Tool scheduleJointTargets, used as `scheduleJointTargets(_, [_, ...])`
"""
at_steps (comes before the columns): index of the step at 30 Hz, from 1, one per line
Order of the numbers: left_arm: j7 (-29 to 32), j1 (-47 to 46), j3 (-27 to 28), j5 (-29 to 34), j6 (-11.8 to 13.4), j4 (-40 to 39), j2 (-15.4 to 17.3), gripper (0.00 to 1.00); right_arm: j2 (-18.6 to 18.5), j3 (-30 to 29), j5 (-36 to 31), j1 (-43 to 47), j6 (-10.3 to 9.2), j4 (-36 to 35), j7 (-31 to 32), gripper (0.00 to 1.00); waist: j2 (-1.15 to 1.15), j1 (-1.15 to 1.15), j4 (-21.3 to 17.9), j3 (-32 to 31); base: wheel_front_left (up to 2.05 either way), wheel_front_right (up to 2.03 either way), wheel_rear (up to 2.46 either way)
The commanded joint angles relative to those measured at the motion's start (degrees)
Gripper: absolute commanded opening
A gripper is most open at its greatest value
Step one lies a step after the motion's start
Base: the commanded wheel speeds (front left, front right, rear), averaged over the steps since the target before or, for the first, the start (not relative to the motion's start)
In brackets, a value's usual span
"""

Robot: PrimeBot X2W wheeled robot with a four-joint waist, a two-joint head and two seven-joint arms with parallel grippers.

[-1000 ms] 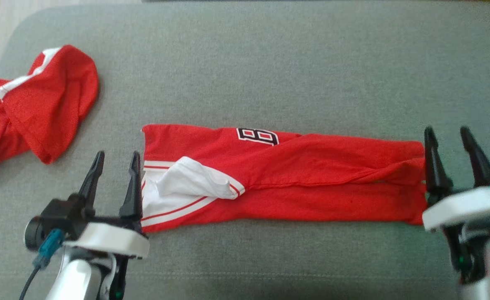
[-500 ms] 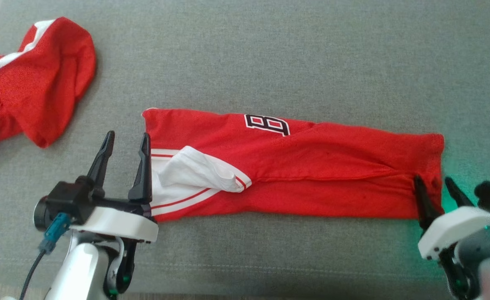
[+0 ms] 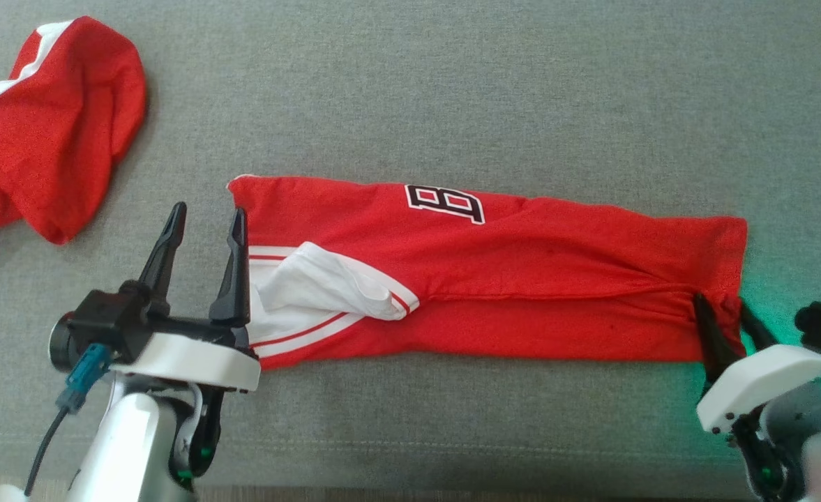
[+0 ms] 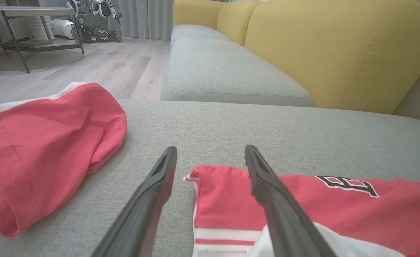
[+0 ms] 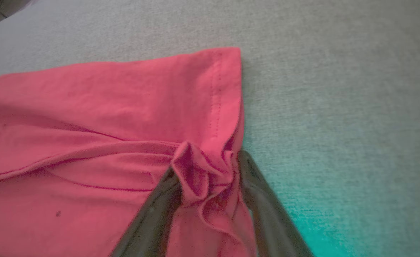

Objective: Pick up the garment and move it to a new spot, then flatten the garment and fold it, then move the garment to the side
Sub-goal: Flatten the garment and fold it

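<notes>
A second red garment [image 3: 54, 118] lies crumpled at the far left of the grey sofa cushion [image 3: 452, 84], and beside it the left arm's jaws stand apart, one finger [image 4: 265, 185] over the left end of the garment [image 3: 536, 279], the other over bare cushion. The garment, red with white trim and folded into a long band, lies across the cushion's middle. At its near right corner the right arm's jaws are clamped on a bunched pinch of cloth.

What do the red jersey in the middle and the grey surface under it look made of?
Red jersey: soft, matte knit fabric, possibly cotton or polyester; it bunches in the right end effector and has a stitched hem. Grey surface: coarse, matte woven upholstery, judging by its visible weave.
</notes>
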Motion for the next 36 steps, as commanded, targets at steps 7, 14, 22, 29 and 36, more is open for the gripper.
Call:
scheduleJointTargets(7, [-0.32,-1.40,3.45,1.20,-0.42,-1.30,0.11,1.00,-0.24,0.01,1.16,0.43,-0.04,-2.44,-1.28,0.00,0.00,0.00,-0.22,-1.30,0.00,0.00,0.00])
scheduleJointTargets(14, [-0.33,-0.41,4.18,1.64,-0.63,-1.37,-0.28,1.00,-0.24,-7.26,-0.75,-0.39,-0.04,-5.52,-1.70,0.00,0.00,0.00,-1.14,-2.81,0.00,0.00,0.00])
scheduleJointTargets(22, [-0.33,0.17,4.21,1.98,-1.03,-1.09,-0.74,1.00,-1.52,-15.58,-2.21,0.28,-0.04,-8.69,0.19,0.00,0.00,0.00,-1.19,-4.06,0.00,0.00,0.00])
scheduleJointTargets(29, [-0.33,1.62,4.85,2.08,-0.92,-0.68,-1.06,1.00,-1.42,-11.17,-1.89,0.33,-0.04,-14.99,2.62,0.00,0.00,0.00,-2.01,-6.48,0.00,0.00,0.00])
scheduleJointTargets(36, [-0.33,2.75,4.48,2.29,-0.97,-0.30,-1.18,1.00,-0.72,5.38,0.22,-3.48,-0.04,-22.62,4.65,0.00,0.00,0.00,-2.59,-9.13,0.00,0.00,0.00])
